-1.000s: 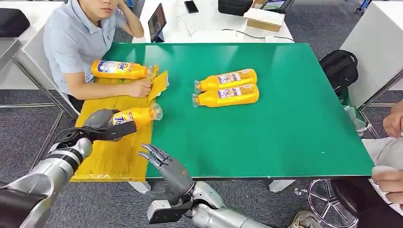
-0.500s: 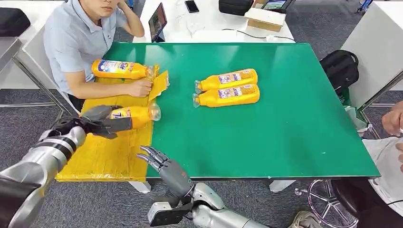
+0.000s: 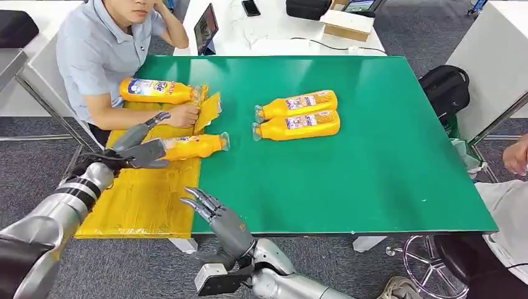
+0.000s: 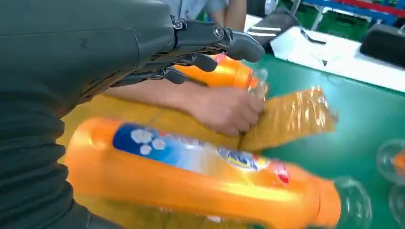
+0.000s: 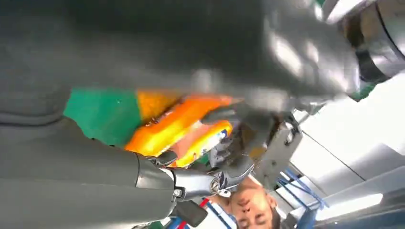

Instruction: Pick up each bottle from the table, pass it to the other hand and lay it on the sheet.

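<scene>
At left of frame our left hand (image 3: 138, 147) spreads open beside the bottle (image 3: 194, 146) lying on the yellow sheet (image 3: 140, 202) — our right hand (image 3: 219, 219) open, holding nothing.

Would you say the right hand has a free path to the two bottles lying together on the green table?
Probably yes: the right hand is open at the table's near edge, and only bare green table lies between it and the two bottles.

The base of the bottle (image 3: 190, 147) on the yellow sheet (image 3: 143, 199) is covered by the left hand (image 3: 140, 146). The sheet's near-left corner shows just right of that arm. In the right wrist view the bottle is smeared by blur.
</scene>
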`<state>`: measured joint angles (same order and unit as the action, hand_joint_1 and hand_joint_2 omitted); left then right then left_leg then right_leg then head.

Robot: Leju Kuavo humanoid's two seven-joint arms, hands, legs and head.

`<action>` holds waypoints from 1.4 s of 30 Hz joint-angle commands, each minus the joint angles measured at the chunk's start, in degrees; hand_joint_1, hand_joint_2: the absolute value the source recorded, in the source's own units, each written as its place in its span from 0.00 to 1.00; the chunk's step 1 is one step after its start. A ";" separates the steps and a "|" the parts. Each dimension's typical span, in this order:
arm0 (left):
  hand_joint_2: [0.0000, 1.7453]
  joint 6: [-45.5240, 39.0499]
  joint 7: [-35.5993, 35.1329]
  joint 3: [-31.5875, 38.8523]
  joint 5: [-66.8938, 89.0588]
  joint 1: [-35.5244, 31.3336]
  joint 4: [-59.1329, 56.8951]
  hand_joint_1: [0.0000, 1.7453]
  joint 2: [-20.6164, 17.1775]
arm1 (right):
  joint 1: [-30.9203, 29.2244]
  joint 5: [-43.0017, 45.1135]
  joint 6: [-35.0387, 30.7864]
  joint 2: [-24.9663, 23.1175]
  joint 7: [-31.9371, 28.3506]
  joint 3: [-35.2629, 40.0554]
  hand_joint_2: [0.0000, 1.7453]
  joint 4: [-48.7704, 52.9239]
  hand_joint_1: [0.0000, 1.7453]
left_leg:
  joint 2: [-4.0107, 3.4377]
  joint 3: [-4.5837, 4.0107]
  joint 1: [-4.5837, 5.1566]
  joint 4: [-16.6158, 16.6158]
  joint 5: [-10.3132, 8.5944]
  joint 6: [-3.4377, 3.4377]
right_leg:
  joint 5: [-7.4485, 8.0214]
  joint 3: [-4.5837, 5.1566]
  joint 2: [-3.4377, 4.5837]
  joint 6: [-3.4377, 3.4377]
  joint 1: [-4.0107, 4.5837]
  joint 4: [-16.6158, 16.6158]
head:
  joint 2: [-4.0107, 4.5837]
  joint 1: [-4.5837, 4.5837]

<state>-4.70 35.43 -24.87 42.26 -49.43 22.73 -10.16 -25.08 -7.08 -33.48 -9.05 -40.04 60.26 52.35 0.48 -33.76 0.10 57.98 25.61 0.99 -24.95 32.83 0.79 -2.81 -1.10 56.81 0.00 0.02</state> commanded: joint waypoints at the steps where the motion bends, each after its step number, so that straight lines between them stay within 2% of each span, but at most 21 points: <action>1: 1.00 -2.93 2.45 2.12 -4.68 3.35 2.35 0.00 0.72 | -2.34 0.16 -1.20 2.27 0.04 1.90 1.00 0.37 0.00 | 0.04 0.04 -0.09 0.04 0.00 -0.06 | 0.00 -0.12 -0.14 0.12 0.11 -0.04 | 0.00 -0.02; 3: 1.00 -4.00 4.57 3.66 -7.82 5.46 4.70 0.00 1.21 | -2.64 0.17 -1.36 2.30 0.04 2.04 1.00 0.37 0.00 | 0.00 0.09 -0.04 -0.03 0.00 -0.04 | 0.01 -0.13 -0.07 0.09 0.05 -0.08 | 0.00 -0.02; 5: 1.00 -4.65 4.57 4.94 -17.20 12.02 17.45 0.00 0.93 | -2.85 -0.30 -3.43 2.67 0.04 2.57 1.00 1.48 0.00 | -0.02 0.09 -0.03 -0.02 0.01 -0.04 | 0.00 -0.12 -0.06 0.08 0.04 -0.06 | 0.00 -0.02; 7: 1.00 -8.54 4.57 5.22 -23.57 16.74 25.61 0.00 2.61 | -3.12 -1.46 -6.52 2.93 0.04 2.82 1.00 2.40 0.00 | -0.05 0.25 -0.09 -0.09 0.05 -0.06 | -0.02 -0.31 -0.09 0.16 0.12 -0.18 | 0.00 0.00; 8: 1.00 -7.67 4.57 6.00 -26.38 17.50 26.61 0.00 3.44 | -2.26 -4.33 -6.52 2.88 0.04 -0.14 1.00 3.63 0.00 | 0.04 0.08 0.02 -0.07 -0.01 -0.02 | -0.02 -0.12 -0.12 0.07 -0.01 -0.08 | 0.00 0.00; 11: 1.00 -14.38 4.57 5.58 -30.61 22.43 35.91 0.00 6.96 | 2.84 -14.25 -6.52 2.12 0.04 -11.78 1.00 10.82 0.00 | 0.31 0.08 0.00 -0.05 0.00 -0.01 | -0.09 -0.21 -0.40 0.07 0.02 -0.13 | 0.00 -0.02; 13: 1.00 -16.61 4.57 6.58 -33.42 24.66 40.35 0.00 9.01 | 5.20 -14.11 -6.52 2.58 0.04 -15.62 1.00 15.95 0.00 | 0.28 0.02 0.02 0.00 0.01 -0.01 | -0.08 -0.13 -0.35 0.06 0.01 -0.09 | 0.00 -0.02; 15: 1.00 -15.29 4.57 8.62 -38.74 26.85 44.17 0.00 11.25 | 8.27 -10.98 -6.52 3.01 0.04 -19.66 1.00 23.13 0.00 | 0.25 0.00 0.00 0.03 0.03 -0.01 | -0.08 -0.12 -0.34 0.06 0.02 -0.10 | 0.00 -0.02; 17: 1.00 -15.29 4.57 8.62 -38.74 26.85 44.17 0.00 11.25 | 8.27 -10.98 -6.52 3.01 0.04 -19.66 1.00 23.13 0.00 | 0.29 -0.07 0.00 0.08 0.05 -0.01 | -0.09 -0.08 -0.37 0.07 0.03 -0.09 | 0.00 -0.02; 19: 1.00 -13.55 4.57 10.21 -42.24 28.26 45.89 0.00 12.64 | 10.28 -8.65 -6.52 3.56 0.04 -21.91 1.00 27.21 0.00 | 0.17 -0.10 0.04 0.06 0.03 0.01 | -0.03 -0.01 -0.22 0.05 -0.02 -0.08 | 0.00 -0.02; 20: 1.00 -9.52 4.43 13.59 -50.20 31.35 49.73 0.00 14.84 | 14.56 -6.76 -6.52 0.74 0.04 -30.54 1.00 34.89 0.00 | 0.19 -0.06 0.02 0.05 0.05 0.00 | -0.04 -0.07 -0.27 0.08 0.01 -0.13 | 0.00 0.00; 21: 1.00 -9.03 4.04 14.02 -51.43 32.24 50.87 0.00 15.29 | 15.30 -7.18 -6.52 0.49 0.04 -31.89 1.00 36.24 0.00 | 0.15 -0.15 0.04 0.05 0.04 0.00 | -0.03 0.05 -0.20 0.06 -0.02 -0.09 | 0.00 -0.02; 22: 1.00 -6.77 1.62 14.73 -56.12 37.23 56.33 0.00 17.00 | 19.16 -11.56 -6.52 -2.29 0.04 -40.72 1.00 42.91 0.00 | 0.20 -0.12 0.03 0.08 0.08 -0.01 | -0.09 -0.01 -0.29 0.10 0.01 -0.08 | 0.00 -0.02; 24: 1.00 -7.32 0.79 15.09 -57.76 41.15 59.30 0.00 18.46 | 21.34 -10.68 -6.52 -3.30 0.04 -44.53 1.00 47.26 0.00 | 0.20 -0.07 0.06 0.08 0.14 -0.03 | -0.16 -0.03 -0.31 0.11 -0.02 -0.05 | 0.00 -0.02; 29: 1.00 -12.01 1.35 16.42 -56.72 46.30 59.01 0.00 19.01 | 23.54 -10.21 -6.52 -5.46 0.04 -51.44 1.00 43.18 0.00 | 0.16 0.20 0.01 -0.05 0.19 -0.01 | -0.13 -0.35 -0.27 0.10 0.04 -0.29 | 0.00 0.00; 31: 1.00 -12.01 1.35 16.42 -56.72 46.30 59.01 0.00 19.01 | 23.54 -10.21 -6.52 -5.46 0.04 -51.44 1.00 43.18 0.00 | 0.00 0.17 0.01 -0.07 0.17 -0.03 | -0.06 -0.27 -0.09 0.12 0.04 -0.29 | 0.00 -0.02; 33: 1.00 -11.24 2.28 18.98 -58.39 48.81 59.96 0.00 19.30 | 22.46 -1.53 -6.52 -4.68 0.04 -52.28 1.00 38.10 0.00 | 0.07 -0.05 0.05 0.01 0.16 0.04 | -0.05 -0.05 -0.14 0.09 0.00 -0.18 | 0.00 -0.04; 37: 1.00 -13.14 3.11 22.34 -57.57 50.14 61.02 0.00 20.04 | 21.50 -1.24 -6.52 -6.29 0.04 -57.39 1.00 35.54 0.00 | -0.06 0.00 0.06 -0.06 0.15 0.05 | 0.00 -0.06 0.00 0.08 -0.01 -0.24 | 0.00 -0.02; 38: 1.00 -14.90 1.60 22.17 -59.48 49.28 62.09 0.00 17.72 | 15.65 -5.02 -6.52 -5.44 7.24 -58.62 1.00 35.61 0.00 | -0.07 0.06 0.01 -0.06 0.16 0.02 | -0.01 -0.14 -0.02 0.13 0.04 -0.27 | 0.00 -0.02; 39: 1.00 -15.99 3.58 22.05 -57.97 51.15 61.86 0.00 19.65 | 20.95 -0.83 -6.52 -6.61 0.04 -58.69 1.00 33.79 0.00 | -0.03 -0.03 0.05 -0.03 0.14 0.04 | -0.02 -0.04 -0.04 0.08 0.00 -0.22 | 0.00 -0.02; 42: 1.00 -18.76 4.57 23.39 -55.05 52.38 61.44 0.00 20.39 | 20.12 -9.46 -6.52 -7.17 0.04 -61.92 1.00 32.56 0.00 | -0.01 0.01 0.05 -0.05 0.15 0.05 | -0.02 -0.08 -0.02 0.07 -0.01 -0.23 | 0.00 -0.02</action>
<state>-18.74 38.80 -6.42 -15.30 -0.03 83.65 8.46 -2.43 -9.03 -39.93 -13.73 -40.02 8.50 92.19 0.55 -33.88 0.19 57.98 25.73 1.08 -24.97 32.87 0.73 -2.81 -1.15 56.66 0.00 0.00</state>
